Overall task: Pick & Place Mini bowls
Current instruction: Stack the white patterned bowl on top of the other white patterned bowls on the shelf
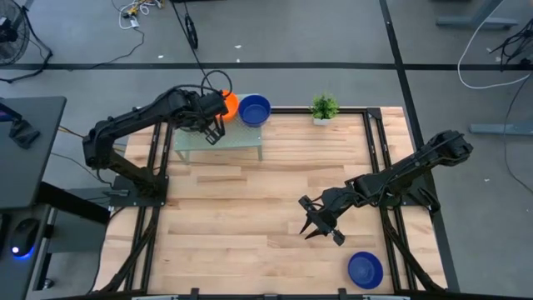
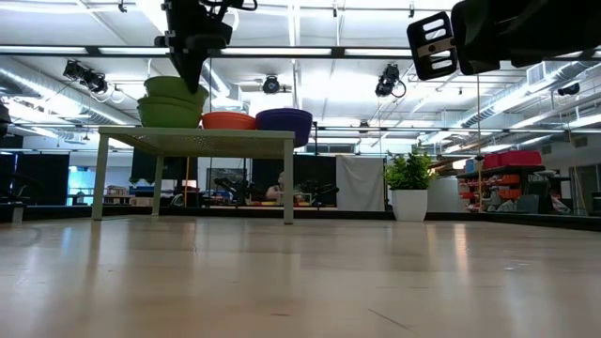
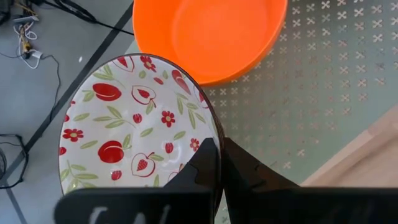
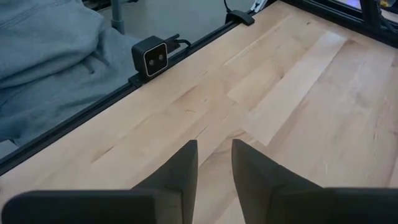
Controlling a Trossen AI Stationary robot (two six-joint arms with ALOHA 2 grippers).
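Blue bowls: two, one (image 1: 255,110) on the stand (image 1: 241,140), one (image 1: 365,268) on the surface (image 1: 241,208).
Orange bowl (image 3: 211,34): one.
Patterned bowls (image 3: 134,124): a stack, the top one's rim clenched in the left gripper (image 3: 217,163).
Right gripper (image 4: 214,163): fingers slightly parted, empty.

The pale wooden worktop (image 1: 250,208) carries a small raised stand (image 1: 218,142) at its far left, a potted plant (image 1: 324,107) at the far edge, and a blue bowl (image 1: 365,268) near right. On the stand sit an orange bowl (image 1: 230,103) and another blue bowl (image 1: 255,110).

Grey floor (image 1: 333,33) with cables, ceiling spotlights (image 2: 272,84), black curtain (image 2: 362,183)
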